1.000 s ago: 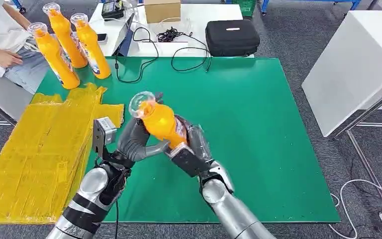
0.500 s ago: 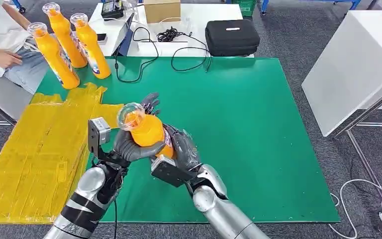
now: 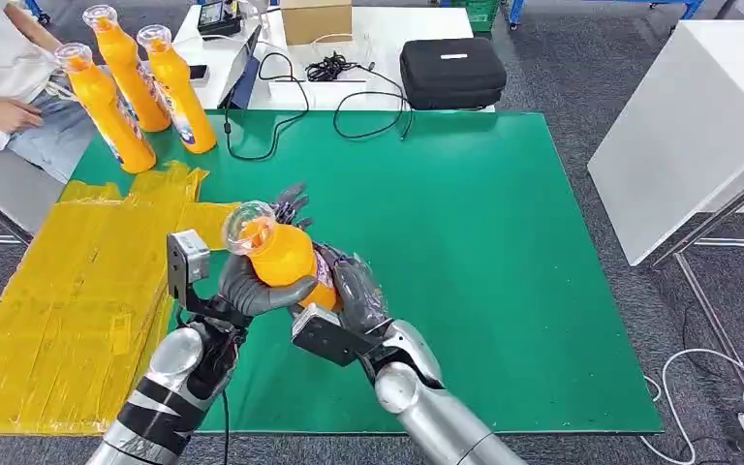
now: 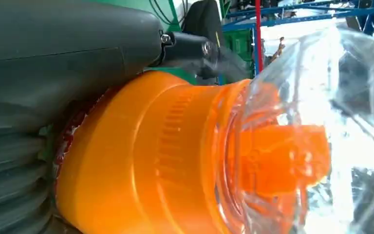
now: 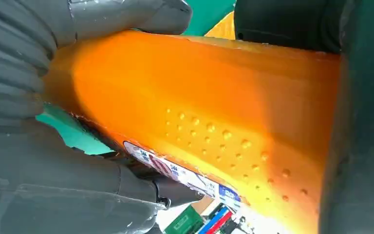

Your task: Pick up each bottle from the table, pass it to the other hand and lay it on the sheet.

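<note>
Above green tabletop's near left part, head view: orange bottle [image 3: 286,254] held aloft between both hands, clear cap tilted toward yellow sheet [image 3: 77,291]; left hand [image 3: 252,286] starts closing around upper body, right hand [image 3: 349,295] grips base.
Left wrist view: finger extends past bottle shoulder.
Right wrist view: fingers [image 5: 53,175] clasp labelled body.
Sheet lies left, nearer left hand.
</note>
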